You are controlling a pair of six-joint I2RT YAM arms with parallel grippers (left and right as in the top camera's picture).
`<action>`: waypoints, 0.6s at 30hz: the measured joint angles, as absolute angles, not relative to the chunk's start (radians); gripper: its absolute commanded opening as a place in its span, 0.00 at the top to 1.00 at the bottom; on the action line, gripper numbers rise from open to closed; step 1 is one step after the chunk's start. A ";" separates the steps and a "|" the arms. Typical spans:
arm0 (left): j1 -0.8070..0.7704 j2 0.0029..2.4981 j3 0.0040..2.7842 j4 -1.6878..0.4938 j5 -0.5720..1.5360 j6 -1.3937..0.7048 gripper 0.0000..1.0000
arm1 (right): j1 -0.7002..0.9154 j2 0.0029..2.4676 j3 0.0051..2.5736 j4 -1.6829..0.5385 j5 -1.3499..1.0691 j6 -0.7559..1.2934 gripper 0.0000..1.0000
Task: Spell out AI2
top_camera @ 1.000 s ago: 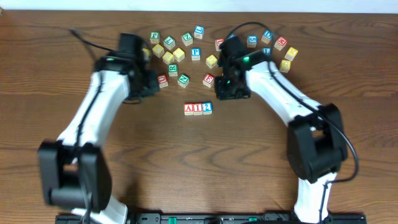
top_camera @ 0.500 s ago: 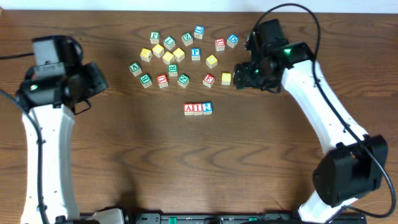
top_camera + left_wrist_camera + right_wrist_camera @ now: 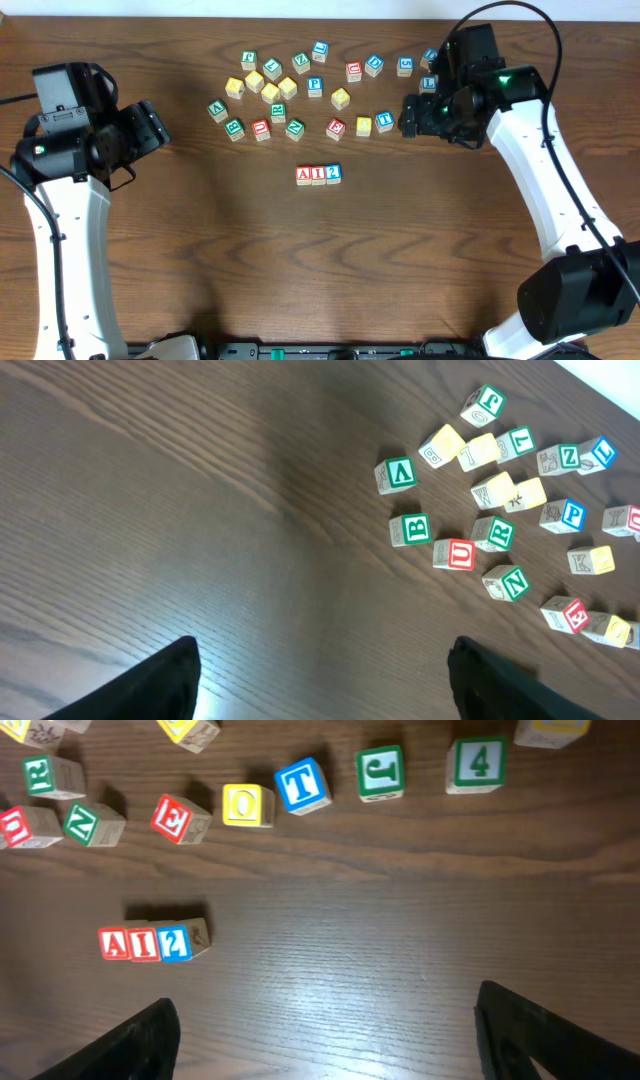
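Three blocks stand touching in a row at the table's middle: a red A (image 3: 304,174), a red I (image 3: 318,174) and a blue 2 (image 3: 333,173). The right wrist view has the same row (image 3: 150,942) at its left, right way up. My left gripper (image 3: 152,126) hangs far to the left of the row, open and holding nothing; in its wrist view only bare wood lies between the fingertips (image 3: 322,660). My right gripper (image 3: 412,116) is up and to the right of the row, also open and empty (image 3: 325,1010).
Several loose letter and number blocks (image 3: 290,85) are scattered in a band behind the row, from a green one (image 3: 217,110) on the left to blue ones (image 3: 405,66) near my right gripper. A blue T (image 3: 303,785) and green 4 (image 3: 477,764) lie ahead of the right wrist.
Both arms have swung outward from the block cluster, the left to the far left, the right to the right. Both grippers have gone from nearly shut to open. The row has not moved.
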State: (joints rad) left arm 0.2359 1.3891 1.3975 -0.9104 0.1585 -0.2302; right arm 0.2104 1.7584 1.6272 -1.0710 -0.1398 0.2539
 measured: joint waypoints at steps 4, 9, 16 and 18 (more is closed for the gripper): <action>0.236 1.389 1.398 -0.910 0.158 -0.228 0.18 | 0.203 1.758 1.627 -1.073 -0.138 0.253 0.04; 0.236 1.389 1.398 -0.910 0.158 -0.229 0.17 | 0.203 1.758 1.627 -1.061 -0.138 0.252 0.03; 0.236 1.389 1.398 -0.916 0.158 -0.229 0.16 | 0.203 1.758 1.627 -1.058 -0.138 0.252 0.01; 0.236 1.389 1.398 -0.916 0.158 -0.229 0.03 | 0.203 1.758 1.627 -1.057 -0.138 0.251 0.01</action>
State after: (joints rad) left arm 0.2359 1.3891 1.3975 -0.9165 0.1581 -0.2287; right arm 0.2031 1.7584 1.6272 -1.0573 -0.1379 0.2512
